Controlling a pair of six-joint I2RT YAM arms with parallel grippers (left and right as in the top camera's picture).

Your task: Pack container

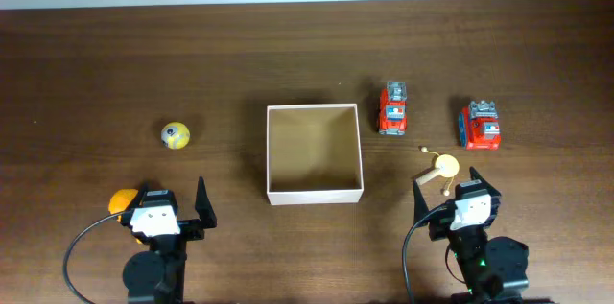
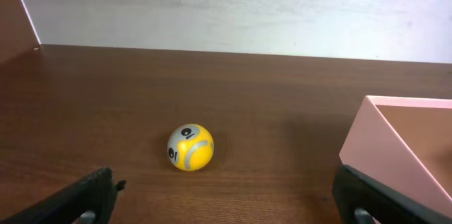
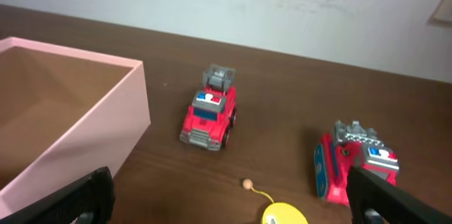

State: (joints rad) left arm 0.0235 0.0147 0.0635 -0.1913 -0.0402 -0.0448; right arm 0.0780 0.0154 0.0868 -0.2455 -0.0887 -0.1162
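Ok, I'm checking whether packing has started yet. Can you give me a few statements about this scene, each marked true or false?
1. The container has nothing in it. True.
2. The yellow ball lies inside the container. False: it sits on the table, to the container's left.
3. The fire trucks are both outside the container, on its right. True.
4. The right gripper is holding a truck. False: it is open and holds nothing.
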